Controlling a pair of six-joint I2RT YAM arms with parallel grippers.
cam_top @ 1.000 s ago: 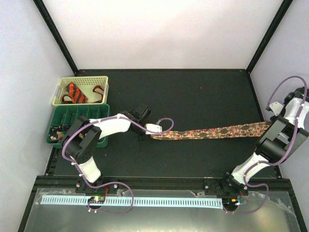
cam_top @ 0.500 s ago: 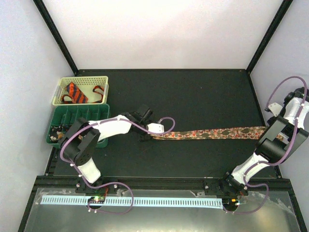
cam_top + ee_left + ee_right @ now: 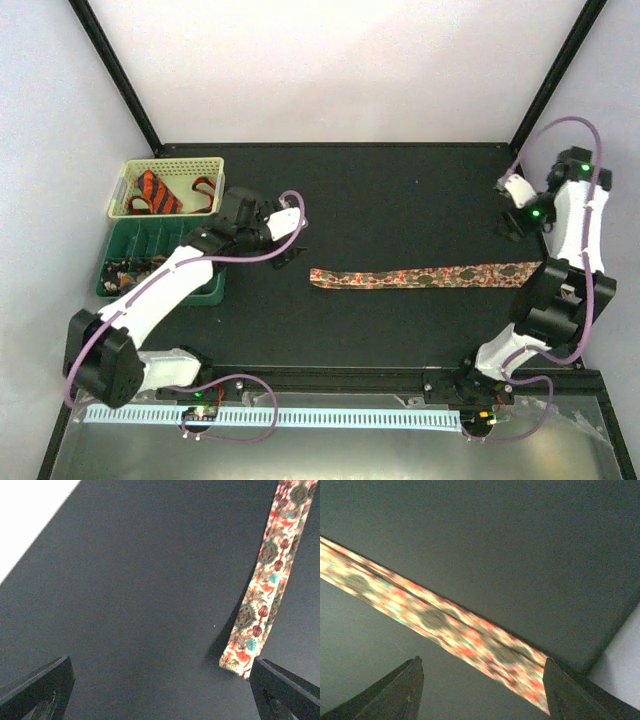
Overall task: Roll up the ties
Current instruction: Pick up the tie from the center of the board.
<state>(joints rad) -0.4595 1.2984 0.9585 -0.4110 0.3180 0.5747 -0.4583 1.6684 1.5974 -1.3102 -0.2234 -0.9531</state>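
The speckled brown-green-red tie (image 3: 430,274) lies flat and stretched out across the black table, left to right. In the left wrist view its narrow end (image 3: 242,657) lies by my right fingertip. My left gripper (image 3: 290,242) hovers open behind and left of that end, holding nothing (image 3: 160,690). My right gripper (image 3: 510,222) hangs open behind the tie's right end. In the right wrist view the tie (image 3: 435,620) runs diagonally below the parted fingers (image 3: 482,660), blurred. The orange tie with black stripes (image 3: 155,192) lies in the cream basket (image 3: 170,164).
A green compartment tray (image 3: 165,238) stands in front of the basket at the table's left edge, small items in its left end. Black frame posts and white walls close in the table. Purple cables loop off both arms.
Both grippers have opened and let go of the speckled tie. The left arm drew back to the left and the right arm swung toward the back. The tie now lies flat.
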